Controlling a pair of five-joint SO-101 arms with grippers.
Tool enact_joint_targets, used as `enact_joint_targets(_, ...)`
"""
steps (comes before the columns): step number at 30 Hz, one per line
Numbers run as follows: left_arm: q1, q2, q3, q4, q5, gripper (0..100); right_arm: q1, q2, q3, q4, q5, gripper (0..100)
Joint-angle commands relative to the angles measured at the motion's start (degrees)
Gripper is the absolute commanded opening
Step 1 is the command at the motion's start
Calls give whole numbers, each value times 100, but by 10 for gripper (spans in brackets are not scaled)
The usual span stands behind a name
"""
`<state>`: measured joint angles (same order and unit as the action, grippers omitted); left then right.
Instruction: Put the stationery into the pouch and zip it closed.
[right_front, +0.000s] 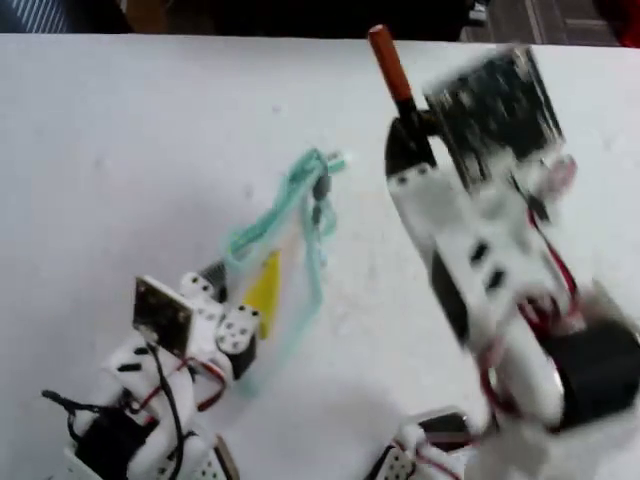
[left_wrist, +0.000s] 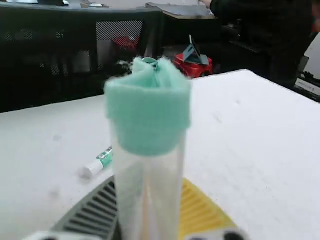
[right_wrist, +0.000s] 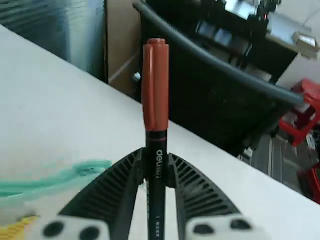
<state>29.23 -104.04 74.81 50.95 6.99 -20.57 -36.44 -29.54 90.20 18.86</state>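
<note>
Left fingers (left_wrist: 205, 215) clamped the pouch (right_front: 285, 245) at its near end; it stretched away over the counter (right_front: 120, 130). Small white stick (left_wrist: 97, 165) lay by its far end. Right fingers (right_wrist: 192, 185) gripped a red-capped pen (right_wrist: 155, 90) beyond that end. Likely best: hold pouch steady, align pen with its mouth, feed slowly.

The right gripper (right_wrist: 156, 162) is clamping a marker (right_wrist: 155, 85) at the centre of the frame, its black ribbed fingers (right_wrist: 115, 187) pressing the dark barrel from both sides; the brown cap is pointing away from the camera; the pouch (right_wrist: 55, 180), teal-edged, is lying on the white table (right_wrist: 50, 95) beside one finger.
</note>
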Motion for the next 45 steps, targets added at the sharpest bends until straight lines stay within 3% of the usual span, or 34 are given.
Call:
enact_joint_targets(1,312,-75,-97,-26,-123,34,-338,-664,-18,-22,-123,15)
enact_joint_targets(6,295,-75,-79,176,-369,180,-593,-1051,-9,-154,-123,15)
enact_joint_targets(11,330,-75,-97,299,-202,199,-989,-1059,-9,-215,-167,15)
enact_joint_targets(17,796,-75,-79,501,-211,195,-1226,-1059,246,-831,-1749,15)
enact_joint_targets(23,884,-75,-70,624,-220,195,-1253,-1068,1855,-1684,-3077,74)
enact_joint_targets(30,884,-75,-62,607,-220,195,-1314,-1112,3174,-2440,-2690,16)
enact_joint_targets(40,857,-75,-70,589,-229,195,-1815,-1112,3279,-2308,-2673,16)
enact_joint_targets(45,321,-75,-62,352,-176,195,-1815,-1112,3279,-1824,-2391,16)
